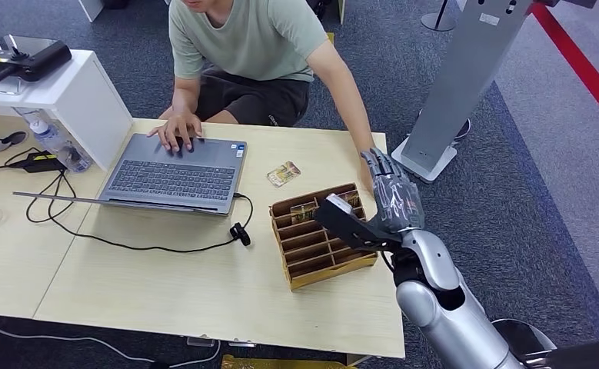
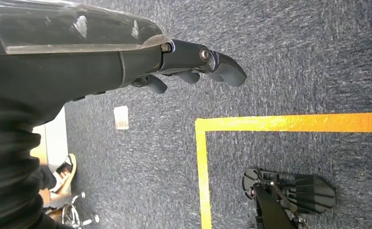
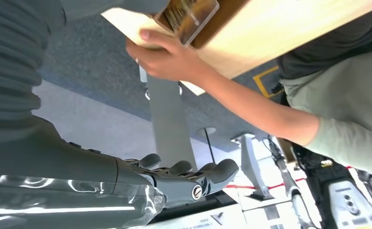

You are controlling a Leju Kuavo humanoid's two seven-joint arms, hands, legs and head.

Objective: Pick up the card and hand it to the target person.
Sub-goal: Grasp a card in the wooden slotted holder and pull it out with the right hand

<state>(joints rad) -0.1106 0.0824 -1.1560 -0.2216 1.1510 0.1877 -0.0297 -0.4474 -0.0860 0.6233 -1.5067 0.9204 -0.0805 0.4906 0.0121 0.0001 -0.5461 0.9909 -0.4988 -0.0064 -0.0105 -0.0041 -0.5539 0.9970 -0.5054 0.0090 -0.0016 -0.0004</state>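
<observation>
Card lies flat on the table, ahead of the right hand and to its left, between the laptop and the wooden rack, touching neither. Left hand hangs over grey carpet beside a yellow floor line; its fingers are extended and hold nothing. Laptop sits well to the left of the right hand, with one of the person's hands resting on its deck. Rack stands just to the left of the right hand and slightly below it, with more cards standing in its slots. Right hand is raised at the table's far right edge, fingers extended and slightly apart, empty. The person's other hand rests on the table edge just ahead of it. Judged stage: reach not yet begun in earnest. Risks: the rack stands close beside any path to the card, so a low sweep could knock it or spill its cards; the flat card offers no edge for a grip and may slide away under fingertip pressure; the person's nearby hand could be struck during the reach.
</observation>
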